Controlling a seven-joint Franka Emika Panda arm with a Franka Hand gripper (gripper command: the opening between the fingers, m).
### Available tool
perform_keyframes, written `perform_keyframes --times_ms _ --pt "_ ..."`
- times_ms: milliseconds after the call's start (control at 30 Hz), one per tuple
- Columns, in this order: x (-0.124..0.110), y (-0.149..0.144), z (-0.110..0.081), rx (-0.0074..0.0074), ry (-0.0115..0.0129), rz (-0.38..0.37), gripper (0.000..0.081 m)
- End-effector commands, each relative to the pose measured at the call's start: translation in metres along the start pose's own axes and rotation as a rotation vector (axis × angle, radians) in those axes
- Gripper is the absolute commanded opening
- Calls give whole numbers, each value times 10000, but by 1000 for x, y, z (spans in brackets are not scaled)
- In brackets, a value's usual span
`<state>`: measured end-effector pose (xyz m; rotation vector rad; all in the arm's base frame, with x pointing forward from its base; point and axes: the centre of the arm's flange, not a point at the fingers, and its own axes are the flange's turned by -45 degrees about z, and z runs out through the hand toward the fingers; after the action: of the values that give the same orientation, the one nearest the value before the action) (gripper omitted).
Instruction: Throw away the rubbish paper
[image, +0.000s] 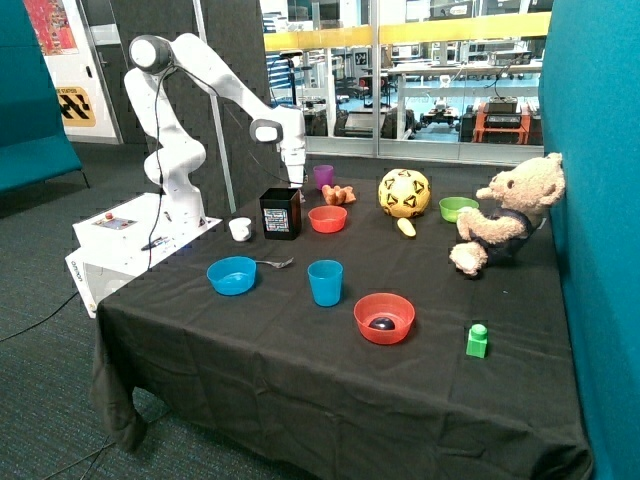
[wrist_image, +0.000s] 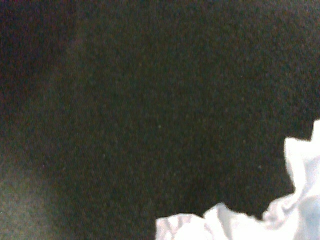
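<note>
The rubbish paper (wrist_image: 280, 217) is a crumpled white wad lying on the black cloth, and it fills one corner of the wrist view, very close to the camera. In the outside view I cannot make out the paper; it lies behind the black box (image: 281, 213). My gripper (image: 296, 181) hangs low over the cloth just behind that box, between it and the purple cup (image: 323, 176). The wrist view shows no part of the gripper.
Beside the box are a small white cup (image: 240, 229) and a red bowl (image: 328, 218). Nearer the front are a blue bowl (image: 232, 275) with a fork, a blue cup (image: 325, 282), a second red bowl (image: 384, 317) and a green block (image: 477, 340). A ball (image: 404, 193), a green bowl (image: 458, 208) and a teddy bear (image: 510, 212) sit farther along.
</note>
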<state>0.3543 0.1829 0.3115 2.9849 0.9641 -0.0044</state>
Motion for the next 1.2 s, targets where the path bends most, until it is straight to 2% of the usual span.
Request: perform_keyframes --times_ms 0,233,333,367,400,500,533,567,700,1167 --pt "-5 2 1 38 42 -26 808" --pt "-8 -4 10 38 42 -21 808" --pt "-9 -5 12 38 42 -48 727" --pt "-9 -6 12 38 42 -50 676" --pt "-9 -6 13 38 42 -72 572" --pt "-10 -7 13 38 42 -104 146" --pt "-10 -8 13 38 42 -63 73" --pt "-10 -8 13 38 42 -43 36" --pt "-9 -7 12 38 42 27 2" --pt "-9 -6 9 38 42 75 0"
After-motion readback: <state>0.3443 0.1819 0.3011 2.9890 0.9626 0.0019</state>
